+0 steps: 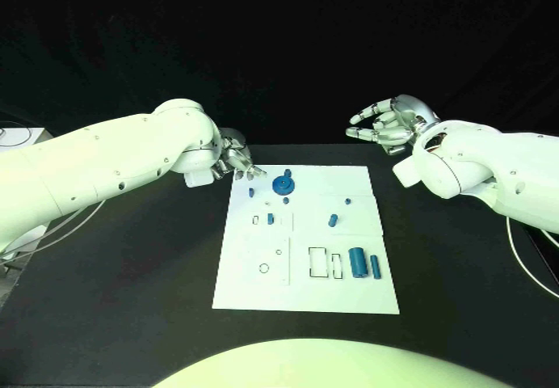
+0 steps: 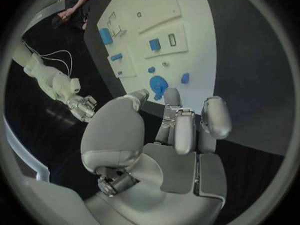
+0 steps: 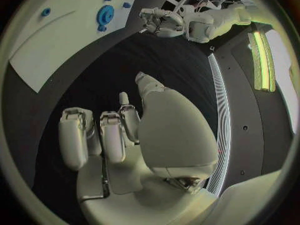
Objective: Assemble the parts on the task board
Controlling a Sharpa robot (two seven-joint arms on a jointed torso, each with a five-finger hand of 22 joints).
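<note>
We are holding our left hand [image 1: 237, 158] open and empty at the task board's [image 1: 305, 287] upper-left corner, our right hand [image 1: 390, 123] loosely curled, empty, upper right.

The flat white task board [image 1: 305, 291] looks matt and smooth, like paper or thin plastic. The small blue plastic parts [image 1: 358, 262] are seen as smooth with a soft shine. The black bench [image 1: 128, 275] looks dull and matt. Shiny silver metal and smooth grey pads are shown on the left robot hand [image 2: 181, 130].
</note>
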